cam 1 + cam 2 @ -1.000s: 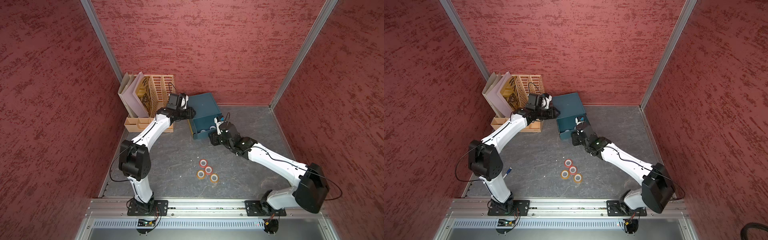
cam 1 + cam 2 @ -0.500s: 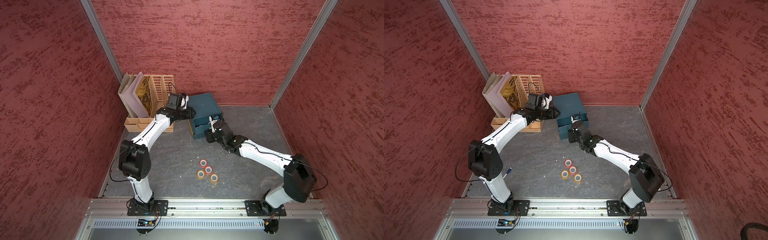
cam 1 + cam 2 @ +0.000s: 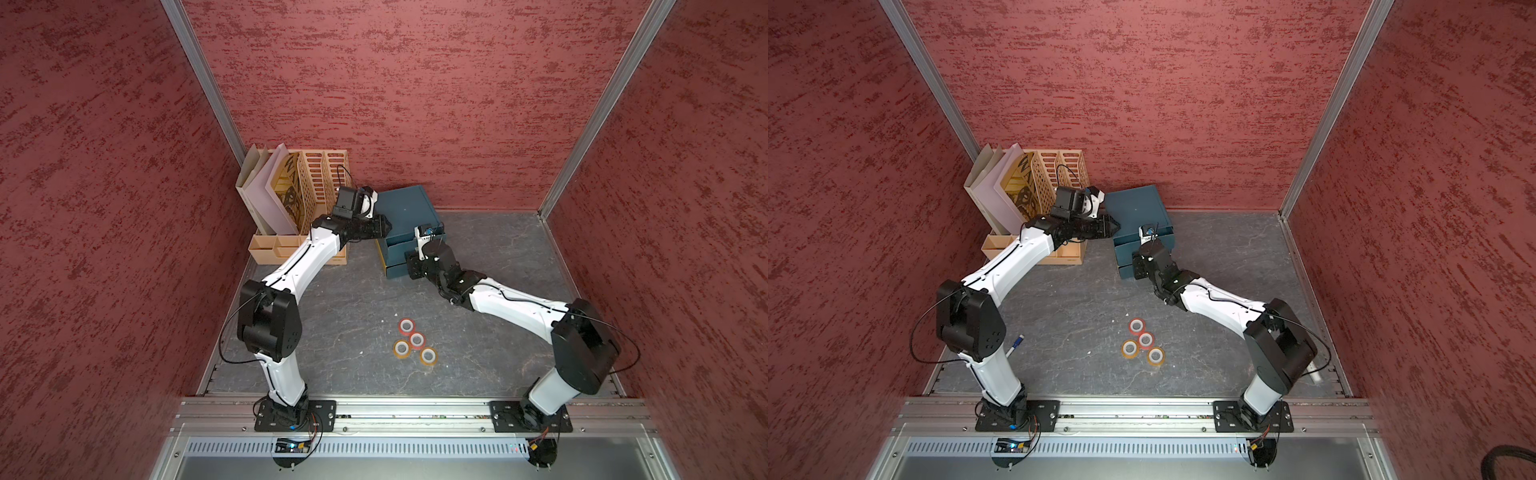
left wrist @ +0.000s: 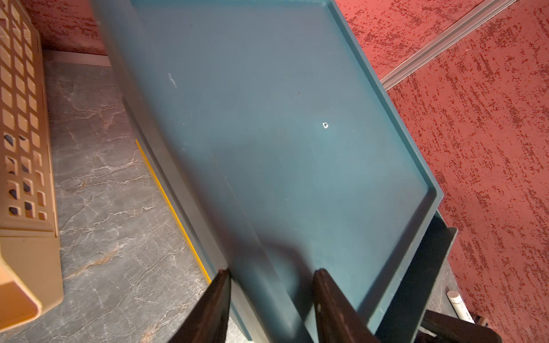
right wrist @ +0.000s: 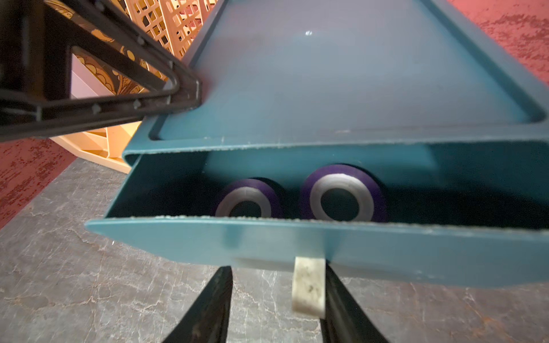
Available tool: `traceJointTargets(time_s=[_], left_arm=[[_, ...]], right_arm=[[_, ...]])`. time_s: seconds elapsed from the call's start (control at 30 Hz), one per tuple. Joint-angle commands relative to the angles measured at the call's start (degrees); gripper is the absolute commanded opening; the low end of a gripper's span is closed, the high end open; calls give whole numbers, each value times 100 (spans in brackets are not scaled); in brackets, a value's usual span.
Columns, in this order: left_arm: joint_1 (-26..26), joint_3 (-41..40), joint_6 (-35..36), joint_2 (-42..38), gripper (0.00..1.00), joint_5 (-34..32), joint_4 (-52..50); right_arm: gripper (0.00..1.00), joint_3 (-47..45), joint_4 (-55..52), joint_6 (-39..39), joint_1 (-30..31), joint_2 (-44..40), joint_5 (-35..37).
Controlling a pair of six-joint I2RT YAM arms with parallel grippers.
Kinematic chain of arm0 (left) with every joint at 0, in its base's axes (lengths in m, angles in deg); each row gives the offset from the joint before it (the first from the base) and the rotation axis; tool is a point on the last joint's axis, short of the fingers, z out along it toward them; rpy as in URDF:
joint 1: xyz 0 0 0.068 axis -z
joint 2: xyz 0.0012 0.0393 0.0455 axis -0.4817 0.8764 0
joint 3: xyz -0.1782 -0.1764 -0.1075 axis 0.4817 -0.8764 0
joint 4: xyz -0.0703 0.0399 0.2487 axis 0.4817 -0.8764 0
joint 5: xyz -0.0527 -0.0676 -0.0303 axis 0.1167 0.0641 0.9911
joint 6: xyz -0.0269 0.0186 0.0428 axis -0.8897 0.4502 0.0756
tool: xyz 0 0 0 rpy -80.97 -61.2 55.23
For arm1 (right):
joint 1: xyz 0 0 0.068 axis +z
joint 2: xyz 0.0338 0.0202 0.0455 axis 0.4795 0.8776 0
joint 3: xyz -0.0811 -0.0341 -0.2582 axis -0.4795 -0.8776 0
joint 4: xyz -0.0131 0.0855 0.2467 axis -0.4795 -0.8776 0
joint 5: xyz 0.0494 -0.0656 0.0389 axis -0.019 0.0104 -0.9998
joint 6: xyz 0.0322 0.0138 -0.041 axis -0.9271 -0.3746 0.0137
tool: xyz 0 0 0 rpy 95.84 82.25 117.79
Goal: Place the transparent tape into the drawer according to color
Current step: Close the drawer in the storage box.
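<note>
A teal drawer cabinet (image 3: 409, 208) stands at the back of the table. Its top drawer (image 5: 267, 240) is a little way out, and two purple tape rolls (image 5: 248, 202) (image 5: 341, 196) lie inside. My right gripper (image 5: 277, 268) is open just in front of that drawer's face, with the white pull tab (image 5: 307, 285) against one finger. My left gripper (image 4: 271, 271) is open and straddles the rim at the cabinet's front left top corner. In both top views two red rolls (image 3: 406, 326) (image 3: 417, 340) and two orange rolls (image 3: 402, 348) (image 3: 428, 356) lie clustered on the table.
A beige file rack (image 3: 320, 178) with folders and a low beige organiser (image 3: 282, 249) stand left of the cabinet, under my left arm. A pen (image 3: 1016, 344) lies by the left arm's base. Red walls close in the table on three sides.
My right gripper has moved left and closer to the cabinet front, and the top drawer stands less far out than a second ago. The left arm has stayed put.
</note>
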Motion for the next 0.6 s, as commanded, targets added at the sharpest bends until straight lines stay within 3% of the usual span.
traceJointTargets(time_s=[0.0, 0.57], left_arm=[[20, 142, 163, 100, 47, 197, -171], [7, 143, 252, 53, 46, 320, -255]], right_arm=[[50, 308, 596, 157, 65, 95, 208], [50, 528, 1069, 257, 87, 586, 479]])
